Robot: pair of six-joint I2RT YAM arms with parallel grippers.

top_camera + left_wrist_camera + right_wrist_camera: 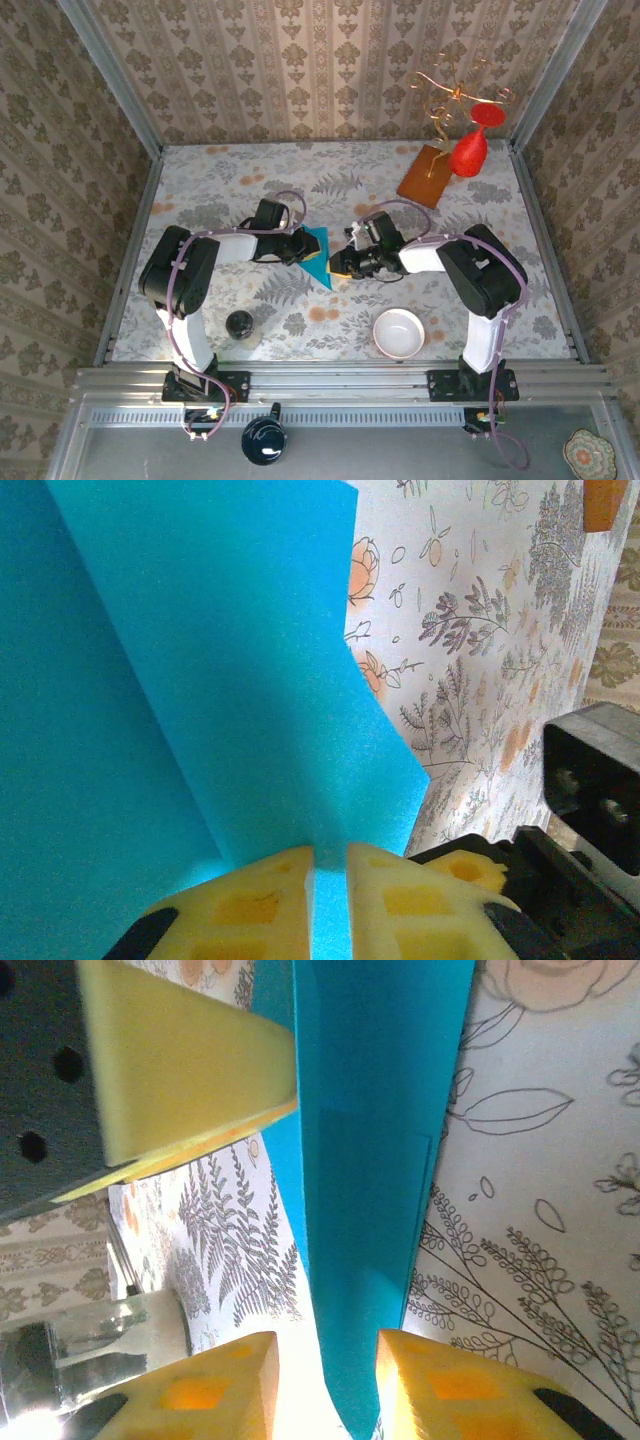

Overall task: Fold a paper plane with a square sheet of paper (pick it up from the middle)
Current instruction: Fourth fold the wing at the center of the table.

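Note:
The teal-blue sheet of paper [318, 255], folded to a narrow pointed shape with a centre crease, is at mid-table between both grippers. My left gripper [300, 245] is slightly open at it: in the left wrist view its yellow pads [260, 910] stand a little apart, with blue paper showing between them. My right gripper [342, 262] faces it from the right. In the right wrist view the right gripper [328, 1390] stands open, and the paper's tapering end [370, 1160] hangs between its yellow fingers, with daylight on the left side. The left gripper's pad [180, 1060] shows at top left.
A white bowl [398, 332] sits near the right arm's base, and a small dark jar [239, 323] near the left arm's. An orange-brown board [428, 175] with a red glass-shaped ornament [470, 150] stands at the back right. Patterned walls enclose the table.

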